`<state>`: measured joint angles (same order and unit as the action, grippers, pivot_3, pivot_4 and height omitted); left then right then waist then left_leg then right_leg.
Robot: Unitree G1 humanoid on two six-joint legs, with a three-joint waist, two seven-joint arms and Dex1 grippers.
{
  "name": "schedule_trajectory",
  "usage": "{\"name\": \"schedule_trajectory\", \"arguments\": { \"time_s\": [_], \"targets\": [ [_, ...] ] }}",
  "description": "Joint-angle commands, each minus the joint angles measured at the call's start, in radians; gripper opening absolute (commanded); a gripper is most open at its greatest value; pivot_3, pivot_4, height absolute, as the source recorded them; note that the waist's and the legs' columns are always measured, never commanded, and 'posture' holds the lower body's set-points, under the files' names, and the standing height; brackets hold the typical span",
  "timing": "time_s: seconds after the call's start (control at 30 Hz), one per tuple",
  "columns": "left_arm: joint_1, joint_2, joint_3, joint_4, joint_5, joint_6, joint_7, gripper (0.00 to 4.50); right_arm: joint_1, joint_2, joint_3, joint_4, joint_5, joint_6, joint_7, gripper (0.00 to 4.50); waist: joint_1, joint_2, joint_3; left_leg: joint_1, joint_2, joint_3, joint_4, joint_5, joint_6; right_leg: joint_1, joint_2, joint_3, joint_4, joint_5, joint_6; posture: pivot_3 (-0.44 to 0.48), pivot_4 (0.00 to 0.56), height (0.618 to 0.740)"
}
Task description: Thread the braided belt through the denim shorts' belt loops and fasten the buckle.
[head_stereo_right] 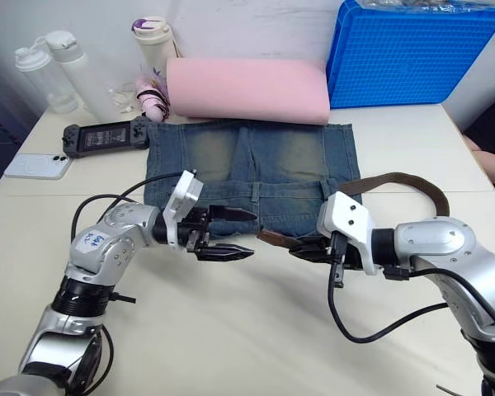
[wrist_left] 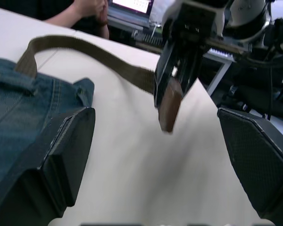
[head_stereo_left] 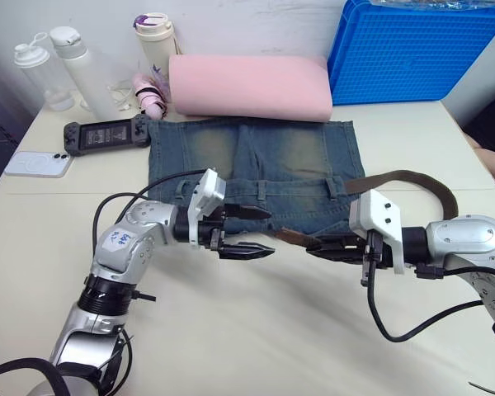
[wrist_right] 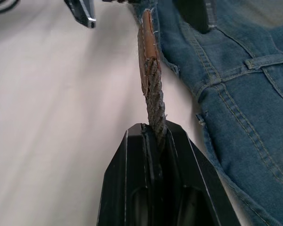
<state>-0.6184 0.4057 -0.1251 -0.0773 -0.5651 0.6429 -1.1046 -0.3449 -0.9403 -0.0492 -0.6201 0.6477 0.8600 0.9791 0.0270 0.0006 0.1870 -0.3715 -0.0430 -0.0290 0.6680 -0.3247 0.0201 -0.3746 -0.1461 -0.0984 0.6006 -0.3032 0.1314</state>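
1. Bright, even light from overhead fills the room; the table (head_stereo_left: pixel 256 330) looks pale and slightly washed.
2. Shadows beneath the arms are soft and faint.
3. In the left wrist view, the near fingers (wrist_left: pixel 61 155) are fairly sharp.
4. The right wrist view's belt tip (wrist_right: pixel 148 47) stays fairly sharp.

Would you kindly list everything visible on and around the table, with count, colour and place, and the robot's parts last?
denim shorts: one, faded blue, flat mid-table.
belt loops: at least two seen, blue, on the waistband near the robot.
braided belt: one, dark brown, arcing from the shorts' right side to the right gripper.
foam roll: one, pink, beyond the shorts.
crate: one, blue, far right.
bottles: three, one clear, one white and one cream, far left.
game controller: one, black, left of the shorts.
phone: one, white, left edge.
table: one, cream.
left gripper: fingers open, at the waistband.
right gripper: shut on the belt's tip.
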Motion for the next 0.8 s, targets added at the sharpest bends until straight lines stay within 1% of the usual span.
{"name": "schedule_trajectory", "arguments": {
  "time_s": [0.03,0.1,0.13,0.17,0.27,0.33,0.37,0.43,0.47,0.5,0.53,0.6,0.63,0.67,0.73,0.77,0.8],
  "targets": [
    [-0.019,-0.036,-0.014,-0.012,-0.029,0.017,0.009,4.5,-0.025,-0.024,-0.036,-0.016,0.024,0.014,-0.011,0.03,0.0,0.0,0.0,0.0,0.0,0.0,0.0,0.0,0.0,0.0,0.0,0.0,0.0,0.0,0.0,0.0,0.15,0.74],
    [-0.021,-0.045,-0.047,-0.012,-0.008,0.015,0.002,4.5,-0.029,-0.027,-0.038,-0.018,0.03,0.024,-0.018,0.03,0.0,0.0,0.0,0.0,0.0,0.0,0.0,0.0,0.0,0.0,0.0,0.0,0.0,0.0,0.0,0.0,0.15,0.74],
    [-0.022,-0.051,-0.061,-0.009,0.003,0.008,-0.003,3.95,-0.031,-0.029,-0.04,-0.018,0.034,0.03,-0.023,0.0,0.0,0.0,0.0,0.0,0.0,0.0,0.0,0.0,0.0,0.0,0.0,0.0,0.0,0.0,0.0,0.0,0.15,0.74],
    [-0.024,-0.051,-0.074,-0.005,0.011,0.0,-0.01,3.75,-0.031,-0.031,-0.042,-0.019,0.037,0.035,-0.028,0.0,0.0,0.0,0.0,0.0,0.0,0.0,0.0,0.0,0.0,0.0,0.0,0.0,0.0,0.0,0.0,0.0,0.15,0.74],
    [-0.038,-0.068,-0.081,0.016,0.019,-0.015,-0.003,2.75,-0.029,-0.037,-0.054,-0.02,0.043,0.054,-0.05,0.0,0.0,0.0,0.0,0.0,0.0,0.0,0.0,0.0,0.0,0.0,0.0,0.0,0.0,0.0,0.0,0.0,0.15,0.74],
    [-0.056,-0.093,-0.074,0.037,0.002,-0.004,-0.001,1.64,-0.025,-0.045,-0.062,-0.02,0.049,0.063,-0.055,0.0,0.002,0.0,0.0,0.0,0.0,0.0,0.0,0.0,0.0,0.0,0.0,0.0,0.0,0.0,0.0,0.0,0.15,0.74],
    [-0.064,-0.104,-0.073,0.046,-0.005,0.001,-0.003,1.36,-0.023,-0.047,-0.066,-0.019,0.05,0.065,-0.058,0.0,0.002,0.0,0.0,0.0,0.0,0.0,0.0,0.0,0.0,0.0,0.0,0.0,0.0,0.0,0.0,0.0,0.15,0.74],
    [-0.086,-0.126,-0.071,0.071,-0.014,0.006,-0.01,0.43,-0.011,-0.055,-0.08,-0.016,0.048,0.068,-0.066,0.0,0.001,0.0,0.0,0.0,0.0,0.0,0.0,0.0,0.0,0.0,0.0,0.0,0.0,0.0,0.0,0.0,0.15,0.74],
    [-0.099,-0.139,-0.069,0.087,-0.016,0.005,-0.011,0.13,-0.003,-0.054,-0.095,-0.012,0.068,0.09,-0.073,0.0,0.002,0.0,0.0,0.0,0.0,0.0,0.0,0.0,0.0,0.0,0.0,0.0,0.0,0.0,0.0,0.0,0.15,0.74],
    [-0.113,-0.151,-0.062,0.102,-0.02,0.008,-0.01,0.0,0.005,-0.059,-0.104,-0.01,0.075,0.097,-0.073,0.68,0.002,0.0,0.0,0.0,0.0,0.0,0.0,0.0,0.0,0.0,0.0,0.0,0.0,0.0,0.0,0.0,0.15,0.74],
    [-0.128,-0.162,-0.054,0.117,-0.026,0.014,-0.009,0.0,0.015,-0.064,-0.118,-0.009,0.086,0.108,-0.071,0.89,0.003,0.0,0.0,0.0,0.0,0.0,0.0,0.0,0.0,0.0,0.0,0.0,0.0,0.0,0.0,0.0,0.15,0.74],
    [-0.154,-0.179,-0.041,0.143,-0.031,0.027,-0.003,0.0,0.041,-0.075,-0.161,-0.009,0.113,0.128,-0.07,1.56,0.006,0.0,0.0,-0.001,0.0,0.0,0.001,0.0,0.0,0.0,0.0,0.0,0.0,0.0,0.0,0.0,0.15,0.74],
    [-0.166,-0.186,-0.037,0.158,-0.028,0.036,0.006,0.0,0.053,-0.076,-0.187,-0.008,0.117,0.13,-0.079,2.29,0.005,0.0,0.0,-0.002,-0.001,0.0,0.002,0.0,0.001,0.0,0.0,0.0,0.0,0.0,0.0,0.0,0.15,0.74],
    [-0.175,-0.192,-0.036,0.173,-0.024,0.045,0.017,0.0,0.062,-0.072,-0.218,-0.004,0.123,0.133,-0.092,2.6,0.005,0.0,0.0,-0.001,0.0,0.0,0.002,0.0,0.001,0.0,0.0,0.0,0.0,0.0,0.0,0.0,0.15,0.74],
    [-0.186,-0.201,-0.038,0.199,-0.007,0.055,0.04,0.0,0.075,-0.052,-0.288,0.009,0.117,0.117,-0.13,3.51,0.005,0.0,0.0,-0.001,0.0,0.0,0.001,0.0,0.001,0.0,0.0,0.0,0.0,0.0,0.0,0.0,0.15,0.74],
    [-0.19,-0.216,-0.031,0.218,0.003,0.051,0.067,0.0,0.075,-0.031,-0.334,0.024,0.11,0.106,-0.169,3.98,0.005,0.0,0.0,-0.001,0.0,0.0,0.001,0.0,0.001,0.0,0.0,0.0,0.0,0.0,0.0,0.0,0.15,0.74],
    [-0.199,-0.237,-0.013,0.249,0.005,0.054,0.106,0.0,0.07,-0.007,-0.377,0.042,0.103,0.099,-0.214,4.36,0.004,0.0,0.0,-0.001,0.0,0.0,0.001,0.0,0.001,0.0,0.0,0.0,0.0,0.0,0.0,0.0,0.15,0.74]
  ]
}}
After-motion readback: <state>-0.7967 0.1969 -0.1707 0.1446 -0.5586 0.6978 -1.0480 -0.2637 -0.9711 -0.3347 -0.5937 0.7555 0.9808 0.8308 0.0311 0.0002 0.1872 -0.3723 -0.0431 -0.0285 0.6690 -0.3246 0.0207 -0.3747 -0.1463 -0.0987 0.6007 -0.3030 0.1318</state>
